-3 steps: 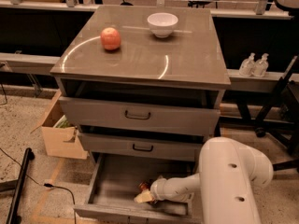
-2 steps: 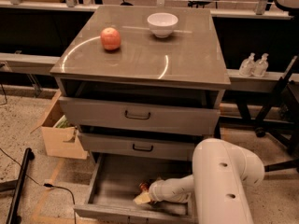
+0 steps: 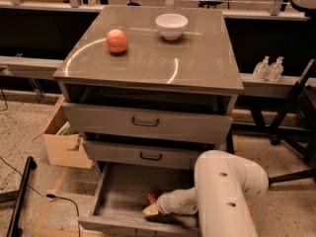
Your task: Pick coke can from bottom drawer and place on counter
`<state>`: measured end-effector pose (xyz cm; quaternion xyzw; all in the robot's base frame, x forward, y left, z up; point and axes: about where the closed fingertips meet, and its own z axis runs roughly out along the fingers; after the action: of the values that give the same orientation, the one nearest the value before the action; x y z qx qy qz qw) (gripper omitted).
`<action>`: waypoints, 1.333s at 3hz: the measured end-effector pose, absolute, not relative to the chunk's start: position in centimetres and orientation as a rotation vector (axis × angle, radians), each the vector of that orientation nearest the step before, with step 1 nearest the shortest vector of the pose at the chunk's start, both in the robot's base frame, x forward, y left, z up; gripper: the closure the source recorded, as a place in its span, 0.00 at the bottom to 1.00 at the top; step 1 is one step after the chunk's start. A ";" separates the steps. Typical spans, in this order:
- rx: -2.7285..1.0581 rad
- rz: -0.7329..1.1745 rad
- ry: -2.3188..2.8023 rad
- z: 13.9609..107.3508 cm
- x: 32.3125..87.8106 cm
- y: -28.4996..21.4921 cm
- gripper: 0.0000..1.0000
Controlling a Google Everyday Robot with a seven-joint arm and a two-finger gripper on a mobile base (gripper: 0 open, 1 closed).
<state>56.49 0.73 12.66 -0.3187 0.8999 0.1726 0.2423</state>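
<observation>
While the bench (image 3: 197,63) stands above with its apple (image 3: 117,40) and bowl (image 3: 171,25), the bottom drawer (image 3: 121,194) lies pulled out. The white arm (image 3: 224,191) reaches low and leftward into it. Its gripper (image 3: 150,210) sits near the front, with the coke can (image 3: 152,197) just beyond; I cannot tell its grip.

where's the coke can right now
In the camera view, the coke can sits in the open bottom drawer, near its middle, right next to the gripper.
</observation>
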 end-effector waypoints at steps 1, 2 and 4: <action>-0.882 0.484 2.466 11.9 56.4 1.1 0.41; -0.894 0.492 2.466 11.6 56.2 1.3 0.64; -0.890 0.547 2.415 14.5 55.9 0.5 1.00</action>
<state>55.86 0.53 14.50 -0.3274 0.8881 0.2012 0.2522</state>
